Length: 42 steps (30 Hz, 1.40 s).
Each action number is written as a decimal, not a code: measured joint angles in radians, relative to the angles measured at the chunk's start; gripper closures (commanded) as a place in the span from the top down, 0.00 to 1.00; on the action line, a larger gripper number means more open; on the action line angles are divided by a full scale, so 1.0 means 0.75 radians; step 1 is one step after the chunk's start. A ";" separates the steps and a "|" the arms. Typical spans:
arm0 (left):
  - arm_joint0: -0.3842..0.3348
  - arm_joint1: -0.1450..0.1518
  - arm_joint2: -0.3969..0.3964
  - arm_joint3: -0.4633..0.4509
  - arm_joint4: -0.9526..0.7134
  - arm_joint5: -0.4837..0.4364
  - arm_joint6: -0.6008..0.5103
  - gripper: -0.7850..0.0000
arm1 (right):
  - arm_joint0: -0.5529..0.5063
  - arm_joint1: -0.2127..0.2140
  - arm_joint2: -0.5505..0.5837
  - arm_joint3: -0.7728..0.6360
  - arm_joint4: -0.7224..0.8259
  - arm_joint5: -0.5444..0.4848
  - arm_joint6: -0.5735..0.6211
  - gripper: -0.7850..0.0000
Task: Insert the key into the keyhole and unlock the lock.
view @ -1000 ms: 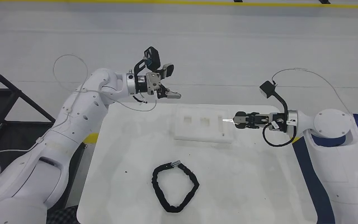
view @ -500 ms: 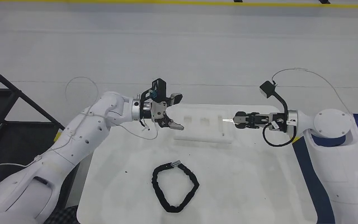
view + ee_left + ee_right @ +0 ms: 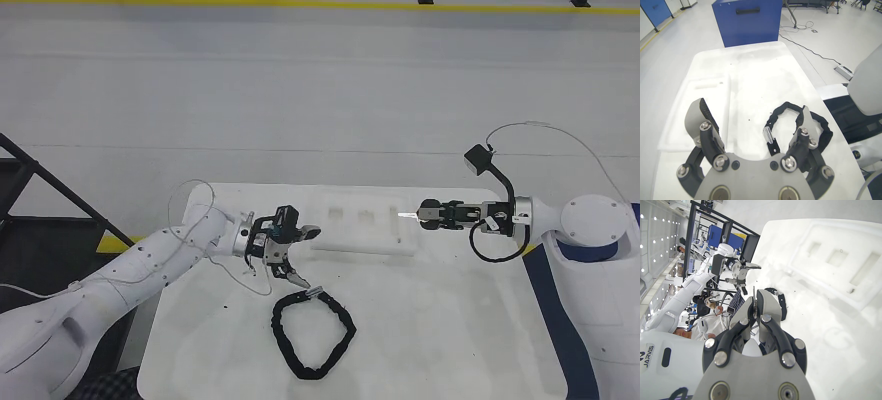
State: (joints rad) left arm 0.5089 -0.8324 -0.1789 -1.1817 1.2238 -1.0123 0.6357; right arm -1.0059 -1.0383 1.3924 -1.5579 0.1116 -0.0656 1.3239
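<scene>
The black fabric-sleeved chain lock (image 3: 313, 338) lies as a closed loop on the white table (image 3: 450, 320), at the lower centre of the top view. Its short silver metal lock cylinder (image 3: 313, 293) sits at the top of the loop, pointing toward the upper right of the frame. Handling estimate: the sleeved chain is limp and fairly heavy, so it will sag and slide if lifted by the loop. The cylinder is the only rigid part and is the correct place to grasp, across its sides with the keyhole end left free. Which end carries the keyhole cannot be determined. Just above the cylinder in the frame, the left gripper (image 3: 290, 262) hangs with its jaws spread wide, and it appears to hold and touch nothing. In the left wrist view the cylinder (image 3: 768, 135) appears inside the gap of the left gripper (image 3: 753, 108), closer to one finger than the other. Farther up, at frame centre, lies the white foam tray (image 3: 350, 238) with rectangular recesses. At its right edge the right gripper (image 3: 425, 214) is clenched on the thin silver metal key (image 3: 406, 214), blade projecting toward the tray. The key is light, stiff and smooth, and may pivot between the pads under side load.
</scene>
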 measured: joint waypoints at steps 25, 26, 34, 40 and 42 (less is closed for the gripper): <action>0.106 -0.190 0.012 0.280 0.279 0.000 -0.093 1.00 | 0.000 0.000 0.000 0.000 0.000 0.000 0.000 0.00; 0.106 -0.190 0.012 0.280 0.279 0.000 -0.093 1.00 | 0.000 0.000 0.000 0.000 0.000 0.000 0.000 0.00; 0.107 -0.190 0.012 0.280 0.279 0.000 -0.093 1.00 | 0.000 0.000 0.000 0.000 0.000 0.000 0.000 0.00; 0.180 -0.186 -0.043 0.287 0.130 0.062 -0.168 1.00 | 0.000 0.000 0.000 0.000 0.000 0.000 0.000 0.00; 0.210 -0.177 -0.062 0.278 0.094 0.082 -0.198 1.00 | 0.000 0.000 0.000 0.000 0.000 0.000 0.000 0.00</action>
State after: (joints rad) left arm 0.6666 -0.9651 -0.2252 -0.9729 1.2944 -0.9511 0.4873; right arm -1.0059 -1.0383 1.3924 -1.5579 0.1116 -0.0656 1.3239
